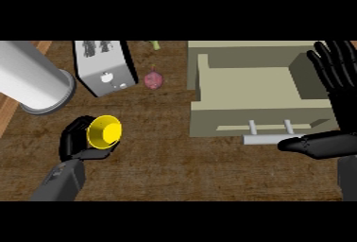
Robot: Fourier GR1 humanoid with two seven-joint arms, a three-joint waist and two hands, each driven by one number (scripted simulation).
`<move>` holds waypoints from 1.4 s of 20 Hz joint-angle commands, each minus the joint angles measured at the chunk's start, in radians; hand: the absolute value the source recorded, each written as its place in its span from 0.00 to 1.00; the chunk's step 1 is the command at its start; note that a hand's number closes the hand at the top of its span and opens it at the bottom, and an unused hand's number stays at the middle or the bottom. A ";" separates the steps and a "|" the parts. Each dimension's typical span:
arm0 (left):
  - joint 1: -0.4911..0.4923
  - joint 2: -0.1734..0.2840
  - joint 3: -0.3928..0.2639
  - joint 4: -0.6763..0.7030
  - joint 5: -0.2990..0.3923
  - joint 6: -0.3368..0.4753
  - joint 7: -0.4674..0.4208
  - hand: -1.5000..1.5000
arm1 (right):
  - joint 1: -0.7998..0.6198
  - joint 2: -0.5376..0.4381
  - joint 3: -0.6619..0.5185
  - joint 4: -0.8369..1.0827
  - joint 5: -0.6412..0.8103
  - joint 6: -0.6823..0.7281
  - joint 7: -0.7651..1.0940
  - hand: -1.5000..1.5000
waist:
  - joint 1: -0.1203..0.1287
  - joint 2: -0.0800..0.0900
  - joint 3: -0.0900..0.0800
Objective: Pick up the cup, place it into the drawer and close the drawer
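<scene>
Bare desk (174,160) lies between the hands — left hand (78,139) curled round the yellow cup (105,131), right hand (339,80) spread beside the open drawer (261,82).

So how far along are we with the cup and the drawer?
Done: the left hand has its fingers curled round the yellow cup, so the pick-up looks complete. In hand: the cup is well left of the drawer, which stands open with nothing visible inside. Left: carry the cup over, set it inside, then push the drawer shut. The right hand is open beside the drawer's right side.
</scene>
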 commanded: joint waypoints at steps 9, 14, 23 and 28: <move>-0.146 -0.078 -0.094 -0.164 -0.018 -0.057 0.069 1.00 | 0.047 0.001 0.004 0.013 0.035 0.013 -0.054 0.00 | 0.023 -0.011 0.004; -0.269 -0.145 -0.132 -0.302 -0.008 0.028 0.227 1.00 | 0.015 0.019 -0.001 0.022 0.047 -0.032 -0.030 0.00 | 0.028 -0.013 0.004; -0.426 -0.194 -0.290 -0.515 0.060 0.192 0.585 1.00 | 0.050 -0.012 -0.033 0.016 0.006 0.018 -0.045 0.00 | 0.015 -0.012 0.004; -0.579 -0.195 -0.403 -0.538 0.099 0.343 0.745 1.00 | 0.019 0.029 0.027 0.020 0.091 -0.039 -0.044 0.00 | 0.012 -0.010 0.004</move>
